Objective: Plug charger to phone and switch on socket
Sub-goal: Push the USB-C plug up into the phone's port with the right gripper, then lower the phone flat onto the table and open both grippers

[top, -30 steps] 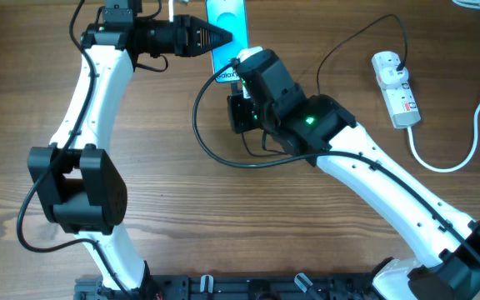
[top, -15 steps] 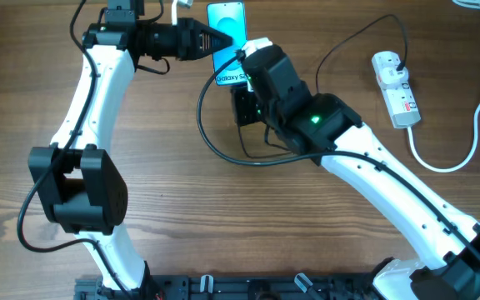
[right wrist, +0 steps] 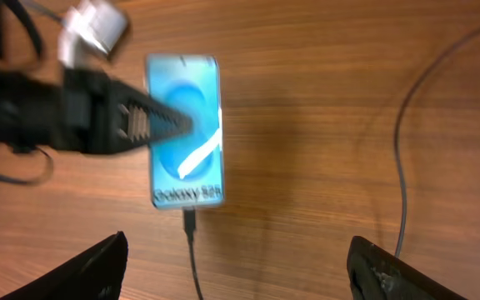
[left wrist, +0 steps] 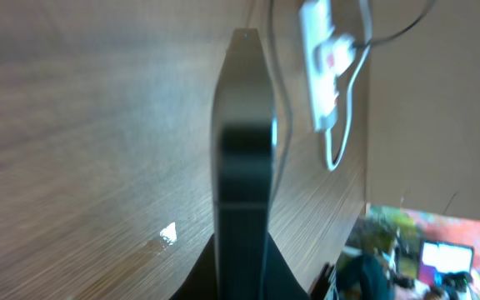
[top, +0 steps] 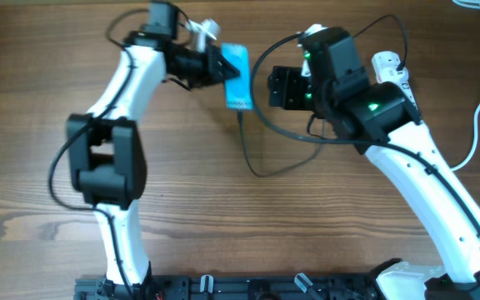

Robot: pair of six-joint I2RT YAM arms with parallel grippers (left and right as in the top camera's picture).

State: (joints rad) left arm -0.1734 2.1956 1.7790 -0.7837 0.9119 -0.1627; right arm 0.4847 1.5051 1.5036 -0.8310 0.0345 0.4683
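The left end effector (top: 226,70) is clamping the phone (top: 237,79) near mid-length, its arm reaching forward with the wrist bent inward. The phone is probably light, rigid and slick-faced, so a firm mid-body pinch suits it. The charger (right wrist: 189,223) tip is sitting at the phone's lower edge, apparently seated, its limp cable trailing away. The right end effector (right wrist: 236,262) is gaping wide and empty, facing the phone, with the socket (top: 387,62) lying just behind its arm.
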